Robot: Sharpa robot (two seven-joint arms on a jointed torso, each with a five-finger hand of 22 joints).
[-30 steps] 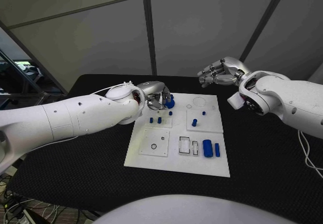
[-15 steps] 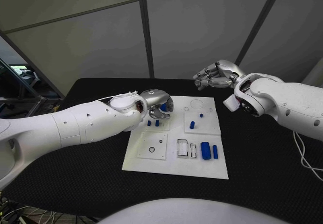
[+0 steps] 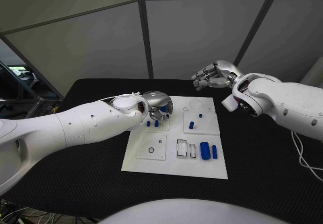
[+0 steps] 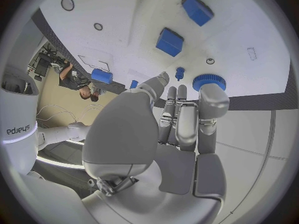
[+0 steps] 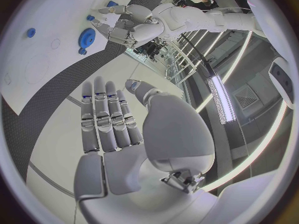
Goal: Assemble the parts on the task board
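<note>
The white task board [image 3: 202, 165] lies mid-table. My left hand [image 3: 156, 107] hovers over its far left corner, and its fingertips [image 4: 214, 98] are empty beside a round blue gear [image 4: 204, 80] on the board, which the head view shows at the hand's right side [image 3: 164, 108]. Close by stand a small blue peg [image 4: 179, 73] and two blue blocks [image 4: 169, 41]. The right wrist view shows the gear [image 5: 87, 36] against the board [image 5: 37, 55] next to my left hand [image 5: 127, 32]. My right hand [image 3: 214, 76] hangs raised beyond the board's far edge, fingers spread, holding nothing.
On the board stand a pair of short blue pegs [image 3: 152, 123], another peg [image 3: 192, 124], a thick blue cylinder [image 3: 204, 150] with a thin one [image 3: 214, 150] beside it, and rectangular slots [image 3: 183, 147]. Black table [image 3: 269, 154] surrounds the board.
The camera has shifted. My left hand has moved a little nearer across the board's far left corner. My right hand has stayed raised and spread.
</note>
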